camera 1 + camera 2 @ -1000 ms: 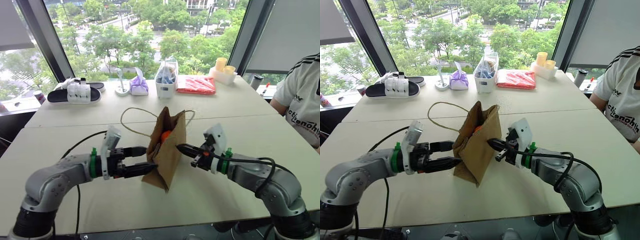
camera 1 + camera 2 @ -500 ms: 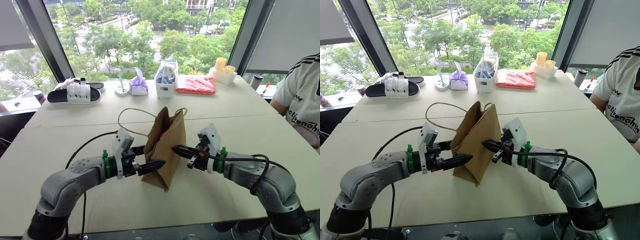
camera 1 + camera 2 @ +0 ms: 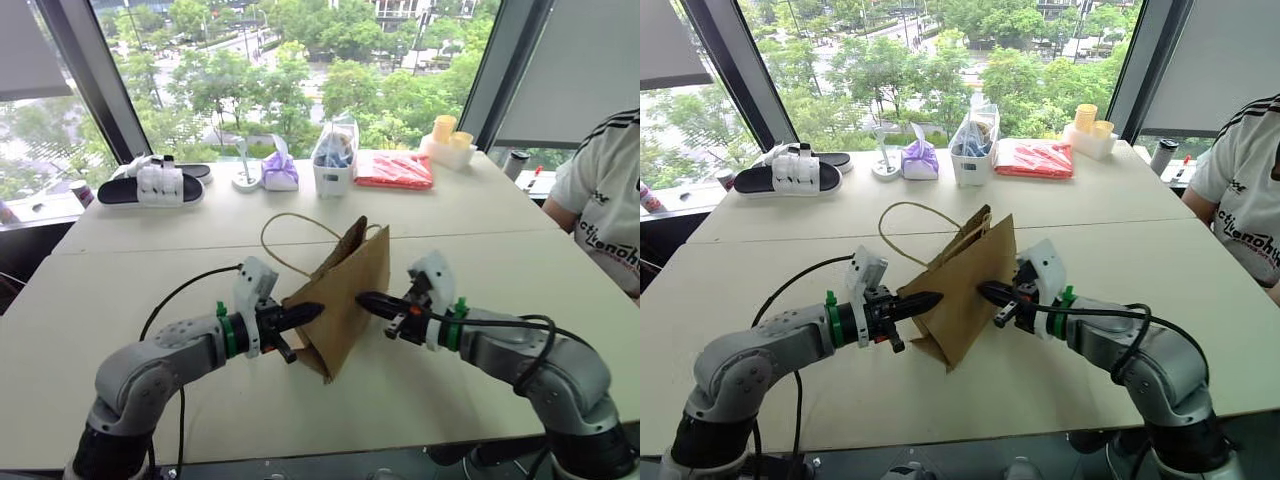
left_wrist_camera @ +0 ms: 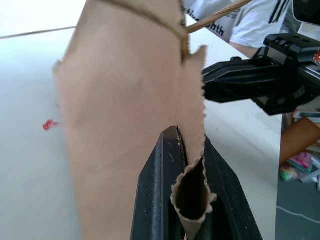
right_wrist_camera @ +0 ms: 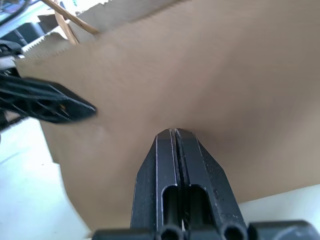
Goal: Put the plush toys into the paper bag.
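Note:
The brown paper bag [image 3: 350, 285] stands on the table, leaning over, its cord handle [image 3: 285, 232] looping out behind it. My left gripper [image 3: 312, 311] is shut on the bag's near left edge. In the left wrist view its fingers [image 4: 162, 165] pinch a fold of the paper [image 4: 192, 192]. My right gripper [image 3: 362, 298] is shut, and its tips [image 5: 172, 132] press against the bag's right side [image 5: 210, 85] with nothing seen between them. The plush toys are hidden.
Along the far table by the window are black-and-white sandals [image 3: 150, 185], a purple pouch [image 3: 278, 172], a clear bag in a white holder [image 3: 333, 158], a red packet [image 3: 393, 170] and yellow cups [image 3: 445, 132]. A person [image 3: 612, 190] sits at the right edge.
My left gripper went from open beside the bag to shut on its left edge. The bag's mouth has flattened and leans right. The orange toy seen inside earlier is out of sight.

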### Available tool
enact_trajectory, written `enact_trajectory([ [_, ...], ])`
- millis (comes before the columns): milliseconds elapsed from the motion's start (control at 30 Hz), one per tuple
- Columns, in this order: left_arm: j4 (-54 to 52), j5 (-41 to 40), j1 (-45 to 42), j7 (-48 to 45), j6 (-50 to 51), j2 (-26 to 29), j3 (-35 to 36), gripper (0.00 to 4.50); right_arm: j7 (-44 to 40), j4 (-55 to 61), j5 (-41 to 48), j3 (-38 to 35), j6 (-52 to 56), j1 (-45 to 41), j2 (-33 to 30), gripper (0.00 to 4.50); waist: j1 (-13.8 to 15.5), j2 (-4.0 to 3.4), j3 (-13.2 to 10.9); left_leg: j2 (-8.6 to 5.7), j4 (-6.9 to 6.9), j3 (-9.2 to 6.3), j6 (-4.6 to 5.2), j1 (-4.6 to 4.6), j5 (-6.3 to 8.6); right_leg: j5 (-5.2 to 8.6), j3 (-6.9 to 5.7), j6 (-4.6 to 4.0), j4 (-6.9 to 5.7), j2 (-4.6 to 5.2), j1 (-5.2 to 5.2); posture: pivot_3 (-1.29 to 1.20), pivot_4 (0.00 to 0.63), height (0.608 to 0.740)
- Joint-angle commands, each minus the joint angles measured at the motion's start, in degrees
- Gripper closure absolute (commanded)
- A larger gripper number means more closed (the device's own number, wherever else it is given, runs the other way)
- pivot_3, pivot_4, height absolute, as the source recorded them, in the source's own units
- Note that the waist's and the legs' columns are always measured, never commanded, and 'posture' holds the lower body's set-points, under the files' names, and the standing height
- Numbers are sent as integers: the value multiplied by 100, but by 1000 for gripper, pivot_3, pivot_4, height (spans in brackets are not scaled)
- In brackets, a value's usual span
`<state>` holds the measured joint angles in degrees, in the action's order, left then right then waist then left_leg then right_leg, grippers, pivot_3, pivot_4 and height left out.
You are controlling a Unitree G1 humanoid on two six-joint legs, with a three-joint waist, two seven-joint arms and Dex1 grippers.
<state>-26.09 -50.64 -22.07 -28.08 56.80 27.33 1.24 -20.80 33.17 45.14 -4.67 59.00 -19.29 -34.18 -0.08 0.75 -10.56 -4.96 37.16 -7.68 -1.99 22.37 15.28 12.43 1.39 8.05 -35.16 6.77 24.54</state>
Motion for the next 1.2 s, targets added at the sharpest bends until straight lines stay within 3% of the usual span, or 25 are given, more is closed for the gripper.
enact_trajectory([
  [33, 1240, 150, -954, -1551, -551, 339, -80, 4429, 39, 599, 535, -1085, 240, 272, -388, 4500, 74, 0, 0, -2, 2, 1, 0, 0, 0, 0, 0, 0, -1, 1, -1, 0, 150, 740],
  [167, 3422, 927, -2318, -3893, -1546, 507, -837, 4429, 163, 1040, 1263, -2116, 538, 757, -769, 4500, 93, 0, 0, -4, 3, 6, 3, 0, 1, 1, -4, -1, 9, 0, -7, 0, 150, 740],
  [333, 6308, 2232, -3762, -5904, -3312, 74, -1581, 4429, 550, 1413, 1675, -2834, 616, 1343, -1011, 4500, 64, 3, -2, -3, 1, 11, 13, 0, 7, 0, -3, 0, 14, 3, -8, 0, 150, 740],
  [500, 8698, 3460, -4839, -6436, -5330, -528, -1939, 4429, 1051, 1681, 2131, -3295, 494, 1768, -1070, 4500, 77, 11, -6, -2, 4, 12, 17, 3, 9, -1, -5, 2, 15, 5, -7, 0, 150, 740],
  [700, 9978, 4428, -5499, -5625, -6178, -926, -1810, 4429, 1578, 2051, 2404, -3447, 226, 2339, -1049, 4500, 84, 13, -7, -3, 7, 8, 22, 5, 12, 2, -5, 10, 12, 7, -7, 0, 150, 740],
  [1000, 10086, 4696, -5590, -6030, -5853, -627, -1236, 219, 1867, 2026, 2383, -3033, -205, 2565, -1254, 4500, 41, 15, -8, -4, 13, 7, 23, 2, 12, 4, -5, 14, 0, 5, -8, 0, 150, 740],
  [1200, 9708, 4406, -5374, -6218, -5159, 29, -636, 62, 1498, 1685, 2142, -2514, -370, 2261, -1604, 4500, -42, 16, -8, -3, 12, 4, 23, 1, 12, 5, -6, 17, -4, 4, -7, 0, 150, 740],
])
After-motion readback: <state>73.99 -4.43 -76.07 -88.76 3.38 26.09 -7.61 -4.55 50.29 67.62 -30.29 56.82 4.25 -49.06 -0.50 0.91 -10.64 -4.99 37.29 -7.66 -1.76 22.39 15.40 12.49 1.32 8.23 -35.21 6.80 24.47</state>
